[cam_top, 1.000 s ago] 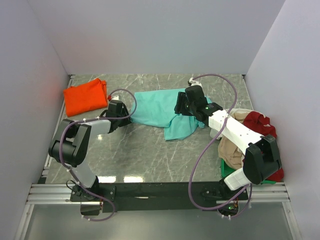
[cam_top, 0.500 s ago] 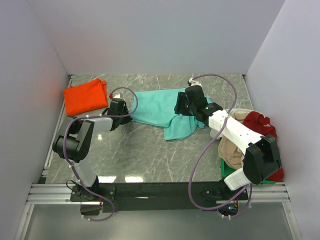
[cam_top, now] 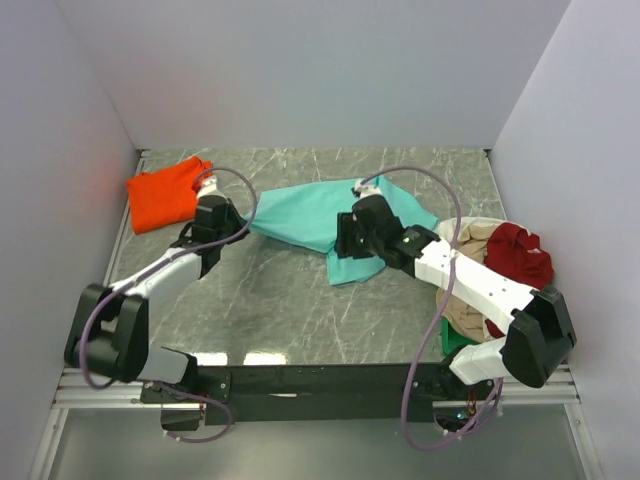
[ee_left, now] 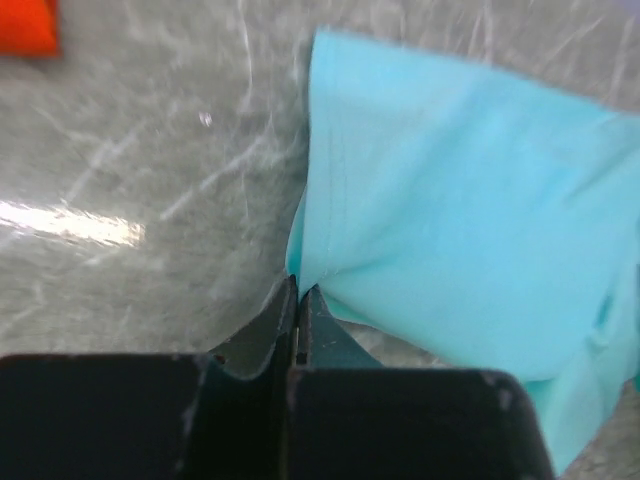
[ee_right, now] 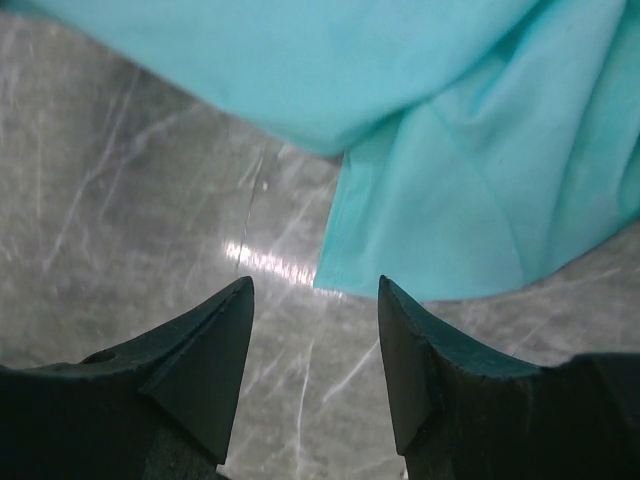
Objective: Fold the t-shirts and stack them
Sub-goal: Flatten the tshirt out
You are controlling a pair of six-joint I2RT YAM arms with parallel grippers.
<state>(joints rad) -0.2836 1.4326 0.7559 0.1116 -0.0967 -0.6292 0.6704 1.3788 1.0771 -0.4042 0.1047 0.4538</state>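
Note:
The teal t-shirt (cam_top: pixel 310 212) lies crumpled and half spread in the middle of the table. My left gripper (cam_top: pixel 241 226) is shut on its left corner; the left wrist view shows the jaws (ee_left: pixel 297 292) pinched on the cloth (ee_left: pixel 460 210), which is pulled taut. My right gripper (cam_top: pixel 341 248) is open and empty, well above the table at the shirt's near hem (ee_right: pixel 430 150), with its fingertips (ee_right: pixel 232 310) short of the hem. The folded orange t-shirt (cam_top: pixel 165 192) lies at the far left.
A pile of unfolded shirts sits at the right edge: dark red (cam_top: pixel 522 252) and beige (cam_top: pixel 468 305), with a green (cam_top: pixel 455 340) bin underneath. Grey walls close in the left, back and right. Bare marble table (cam_top: pixel 280 300) lies near me.
My left gripper has pulled the teal shirt's left corner further left, stretching the cloth. My right gripper has moved nearer and left, from over the shirt's middle to its near hem.

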